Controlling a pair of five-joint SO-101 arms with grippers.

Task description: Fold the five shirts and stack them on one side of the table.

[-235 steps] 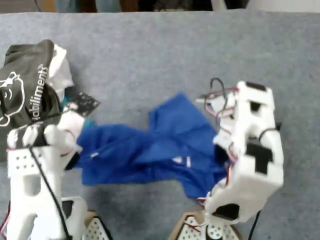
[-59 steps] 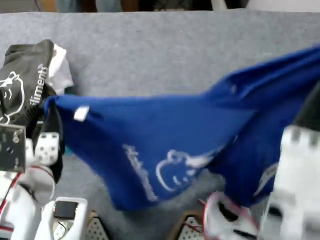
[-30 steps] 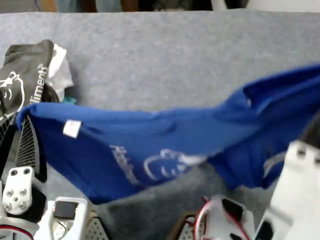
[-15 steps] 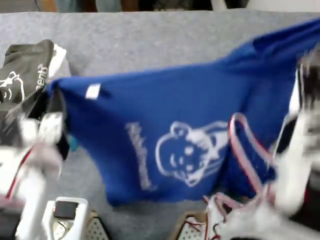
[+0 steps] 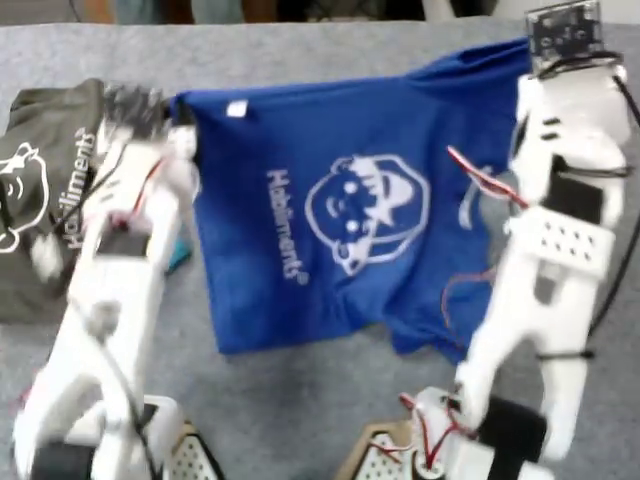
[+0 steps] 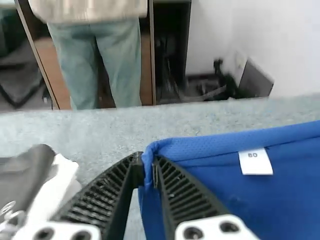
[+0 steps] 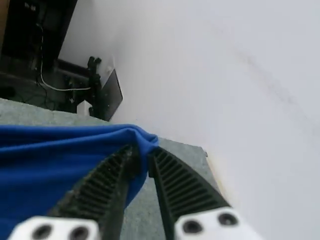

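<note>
A blue shirt [image 5: 350, 210] with a white face print hangs spread out, print side up, over the middle of the grey table [image 5: 330, 60]. My left gripper [image 6: 148, 172] is shut on the blue shirt [image 6: 240, 195] at its hem corner beside the white side-seam label [image 6: 255, 162]; in the high view that corner [image 5: 185, 105] is at the far left. My right gripper [image 7: 141, 154] is shut on the blue shirt [image 7: 55, 150] at the opposite corner, at the far right [image 5: 525, 50] in the high view. The shirt's other side [image 5: 300, 335] hangs free toward the near edge.
A pile of shirts lies at the table's left side, a dark olive one [image 5: 45, 200] with white print on top and a white one [image 6: 47, 185] beneath. The two arm bases [image 5: 420, 450] stand at the near edge. Bare grey cloth stretches along the far edge.
Both arms have swung away from the near edge toward the far side, carrying the blue shirt with them. The shirt now hangs wider and flatter, its print fully showing.
</note>
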